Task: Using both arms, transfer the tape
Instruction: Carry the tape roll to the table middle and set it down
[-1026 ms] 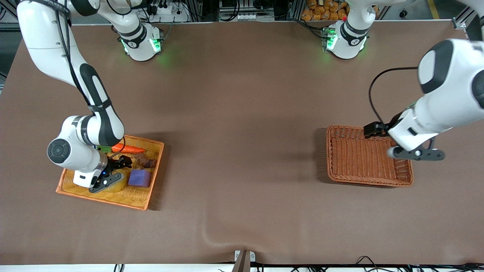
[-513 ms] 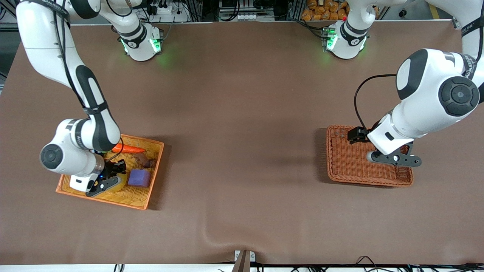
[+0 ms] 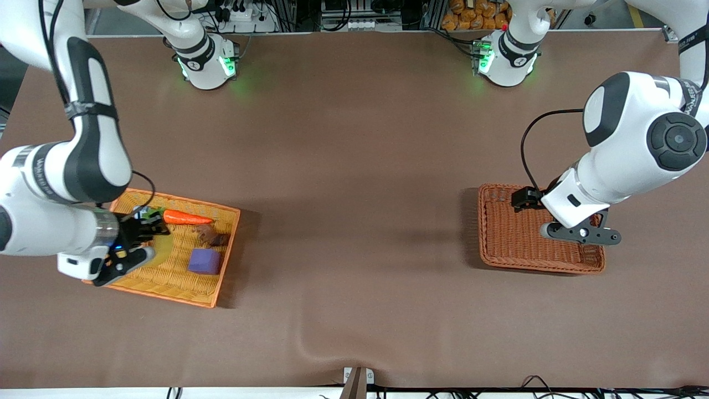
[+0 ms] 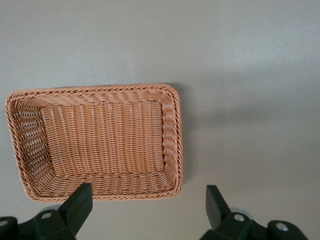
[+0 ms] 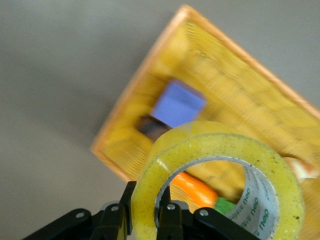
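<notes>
Brown counter spans two baskets: right gripper [image 5: 145, 215], jaws clamping the tape [image 5: 220, 185] wall, hangs over the orange tray [image 3: 221, 280]; left gripper [image 4: 145, 212], jaws wide and empty, waits toward three o'clock.

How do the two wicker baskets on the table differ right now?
The orange-yellow wicker tray holds an orange carrot and a purple cube; the brown wicker basket holds nothing. The tray lies at the right arm's end, the basket at the left arm's. Both are rectangular and woven.

A brown cloth-covered worktop [image 3: 354, 183] carries two wicker baskets, well apart: an orange-rimmed yellow tray [image 3: 217, 280] toward the right arm's end, a reddish-brown rectangular basket [image 3: 512, 238] toward the left arm's end.
</notes>
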Available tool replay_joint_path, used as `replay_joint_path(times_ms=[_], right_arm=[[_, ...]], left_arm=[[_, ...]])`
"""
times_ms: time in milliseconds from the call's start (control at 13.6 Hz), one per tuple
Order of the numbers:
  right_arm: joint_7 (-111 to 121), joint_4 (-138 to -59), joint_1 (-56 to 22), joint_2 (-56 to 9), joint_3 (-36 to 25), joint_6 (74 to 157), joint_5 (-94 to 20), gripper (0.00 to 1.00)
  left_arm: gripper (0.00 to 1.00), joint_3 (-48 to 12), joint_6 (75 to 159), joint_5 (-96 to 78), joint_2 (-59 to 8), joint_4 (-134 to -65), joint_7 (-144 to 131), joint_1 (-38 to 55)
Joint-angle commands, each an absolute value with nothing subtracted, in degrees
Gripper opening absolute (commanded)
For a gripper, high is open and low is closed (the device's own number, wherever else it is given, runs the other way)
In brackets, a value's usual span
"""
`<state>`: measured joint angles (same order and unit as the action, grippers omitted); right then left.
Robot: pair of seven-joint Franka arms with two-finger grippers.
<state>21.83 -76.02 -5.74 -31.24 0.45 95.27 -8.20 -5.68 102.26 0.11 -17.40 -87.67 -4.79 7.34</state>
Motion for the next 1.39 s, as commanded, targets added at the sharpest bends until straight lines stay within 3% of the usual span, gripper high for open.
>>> replay_joint_path(times_ms=[0,513,880,953,1026,1099,1173,1319], right_arm=[[5.2,-73.5,-11.9,-33.2,5.8,98.6,-7.9,0.00],[-21.5,-72.7,-32.6,-45.7,6.1,126.2,-7.6,0.00],[-36.6,-63.5,-42.7,-56.2,3.8,129.4,-7.3,0.00],[-37.5,-63.5,-42.9,-56.5,3.5,129.9,-7.3,0.16],[-37.7,-63.5,-42.6,-56.3,3.5,129.2,-7.4,0.58],[-37.8,-63.5,-42.5,-55.4,3.5,128.3,-7.6,0.84],[-37.8,-63.5,-42.4,-54.0,3.5,126.2,-7.6,0.98],[-37.2,-64.2,-40.0,-49.2,3.5,122.4,-7.4,1.00]], left_arm=[[1.00,-5.7,102.5,-0.1,-17.4,-87.4,-5.0,7.1],[1.00,-5.7,102.6,-0.1,-17.4,-87.4,-5.0,7.0],[1.00,-5.7,102.6,-0.1,-17.8,-87.4,-5.0,6.9],[1.00,-5.7,102.6,-0.1,-17.8,-87.4,-5.0,6.9],[1.00,-5.7,102.6,-0.1,-17.8,-87.4,-5.0,6.9],[1.00,-5.7,102.6,-0.1,-17.8,-87.4,-5.0,6.9],[1.00,-5.7,102.6,-0.1,-17.8,-87.4,-5.0,6.9],[1.00,-5.7,102.6,-0.1,-17.9,-87.4,-5.0,6.9]])
